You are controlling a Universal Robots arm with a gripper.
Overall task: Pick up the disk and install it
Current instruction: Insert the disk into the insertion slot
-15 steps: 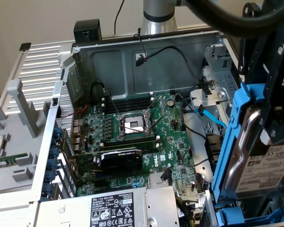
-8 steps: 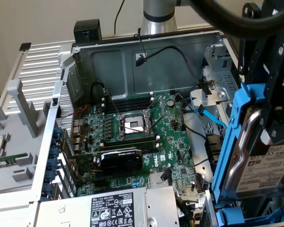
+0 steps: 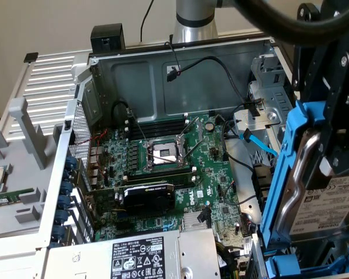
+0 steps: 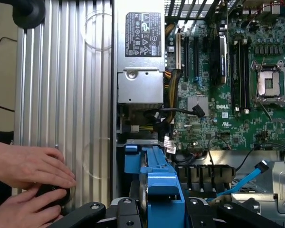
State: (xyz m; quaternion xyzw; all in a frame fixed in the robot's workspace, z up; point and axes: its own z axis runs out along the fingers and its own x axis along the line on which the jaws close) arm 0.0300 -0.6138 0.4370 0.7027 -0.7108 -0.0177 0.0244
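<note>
The disk (image 3: pixel 331 204) is a silver-grey drive with a white label, framed in a blue carrier (image 3: pixel 284 174). It stands on edge at the exterior view's right, above the front corner of the open computer case. My gripper (image 3: pixel 336 165) is shut on the disk, its black body reaching down from above. In the wrist view the blue carrier (image 4: pixel 154 175) sits between my black fingers (image 4: pixel 126 211), with the gripper (image 4: pixel 156 211) over the gap beside the power supply and the drive cage.
The open case holds a green motherboard (image 3: pixel 215 174) with a CPU socket (image 3: pixel 163 152), a black graphics card (image 3: pixel 148 195) and a power supply (image 3: pixel 145 258). A metal drive cage (image 3: pixel 267 110) and blue cable (image 3: pixel 259 142) lie near the disk. A person's hands (image 4: pixel 28 166) rest on the ribbed panel (image 4: pixel 66 95).
</note>
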